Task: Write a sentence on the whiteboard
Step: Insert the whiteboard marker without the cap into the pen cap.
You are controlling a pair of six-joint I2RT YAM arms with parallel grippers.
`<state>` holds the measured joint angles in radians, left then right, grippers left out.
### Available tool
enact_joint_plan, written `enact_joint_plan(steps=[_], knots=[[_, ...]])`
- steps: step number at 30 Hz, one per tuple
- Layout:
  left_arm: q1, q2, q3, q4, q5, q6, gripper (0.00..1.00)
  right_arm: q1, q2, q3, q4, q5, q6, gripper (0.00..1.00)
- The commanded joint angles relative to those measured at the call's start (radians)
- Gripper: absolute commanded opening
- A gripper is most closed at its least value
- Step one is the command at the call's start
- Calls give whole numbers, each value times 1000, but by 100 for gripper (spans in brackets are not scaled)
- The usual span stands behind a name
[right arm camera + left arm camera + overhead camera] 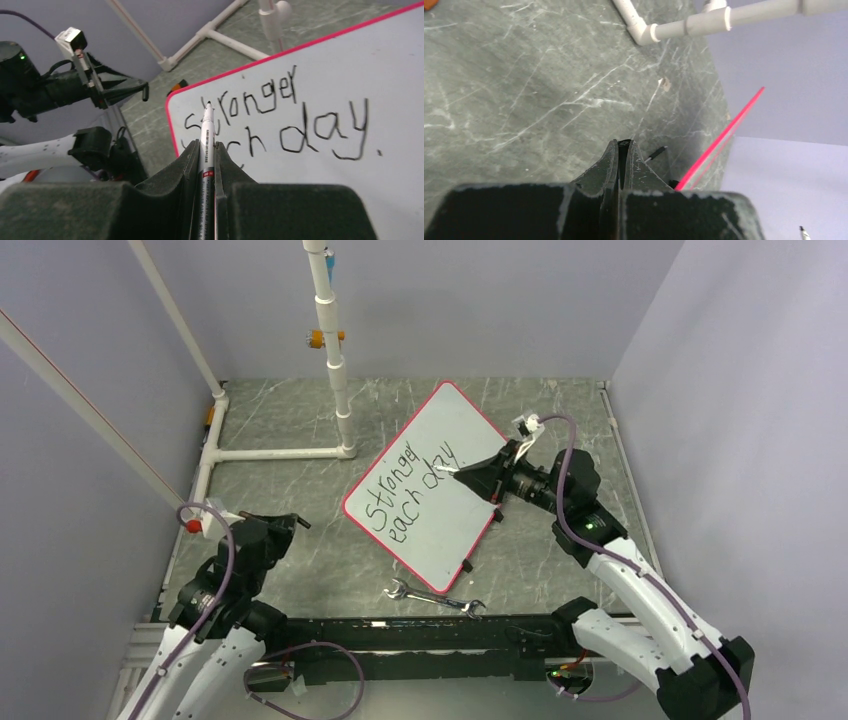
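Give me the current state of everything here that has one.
Large white whiteboard with red-pink rim: lying face up, written on.
Black handwritten sentence: reads "Stronger each day."
White black-tipped marker: uncapped, gripped.
Right gripper: shut on the marker.
Left gripper: shut on the marker's cap.
Silver open-ended wrench: lying loose near the whiteboard.

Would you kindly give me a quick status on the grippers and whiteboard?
Right gripper shut on marker. Left gripper shut on marker's cap. Whiteboard carries the sentence "Stronger each day". Wrench lies beside board, not obstructing.
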<state>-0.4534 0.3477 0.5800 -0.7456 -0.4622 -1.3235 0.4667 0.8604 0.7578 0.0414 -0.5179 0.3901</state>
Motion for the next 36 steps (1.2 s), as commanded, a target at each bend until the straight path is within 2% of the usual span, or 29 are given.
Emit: enact_joint_plan(steps=[1, 12, 23, 36], knots=[[-2, -41, 35, 101, -5, -39, 0, 45, 41, 60, 177, -89, 57, 0], [-2, -31, 42, 325, 31, -107, 0, 245, 202, 181, 242, 35, 27, 0], [-1, 35, 43, 490, 71, -210, 0, 306, 311, 231, 331, 57, 56, 0], [-2, 94, 27, 586, 107, -339, 0, 375, 440, 310, 375, 105, 45, 0]])
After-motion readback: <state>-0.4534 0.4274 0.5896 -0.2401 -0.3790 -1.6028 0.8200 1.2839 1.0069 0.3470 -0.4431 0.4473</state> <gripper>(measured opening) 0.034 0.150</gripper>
